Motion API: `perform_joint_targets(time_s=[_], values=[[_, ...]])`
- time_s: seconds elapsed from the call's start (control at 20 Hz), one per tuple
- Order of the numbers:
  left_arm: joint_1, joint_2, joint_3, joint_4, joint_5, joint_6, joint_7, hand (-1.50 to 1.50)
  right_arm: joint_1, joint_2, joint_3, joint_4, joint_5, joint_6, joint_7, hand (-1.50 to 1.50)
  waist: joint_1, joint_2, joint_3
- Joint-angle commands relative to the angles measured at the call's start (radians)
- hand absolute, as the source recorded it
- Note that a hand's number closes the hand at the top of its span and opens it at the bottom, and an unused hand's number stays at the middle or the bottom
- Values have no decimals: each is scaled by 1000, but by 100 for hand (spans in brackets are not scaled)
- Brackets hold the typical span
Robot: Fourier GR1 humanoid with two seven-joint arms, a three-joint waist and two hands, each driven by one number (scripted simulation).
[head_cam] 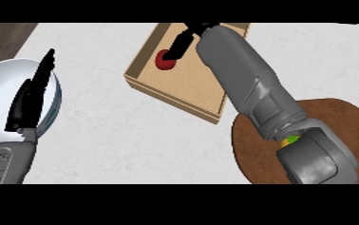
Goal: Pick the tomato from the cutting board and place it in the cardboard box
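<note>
Grey forearm is crossing the cutting board (329, 110); right hand (184, 41) is pinching the tomato (164, 60) inside the cardboard box (184, 89). Letting go unevenly might roll it.

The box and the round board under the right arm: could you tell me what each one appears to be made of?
The cardboard box looks like plain matte cardboard: flat tan colour, thin upright walls, no shine. The cutting board looks like dark brown wood with a dull finish, though no grain shows clearly, so that is a guess. The tomato is inside the box, pinched in the right hand.
</note>
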Motion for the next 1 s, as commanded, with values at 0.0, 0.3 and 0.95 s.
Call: perform_joint_targets(time_s=[0.0, 0.3, 0.95], values=[[71, 5, 15, 57, -5, 0, -5, 0, -7, 1, -27, 0, -25, 22, -25, -150, 2, 3, -11], [43, 2, 26, 81, -8, 6, 4, 0, 37, -6, -112, -55, -109, -69, -157, -150, -16, 2, -10], [32, -16, 16, 33, -12, 7, 58, 0, 77, -248, -296, -40, -277, 121, -229, -150, -17, 5, -8]])
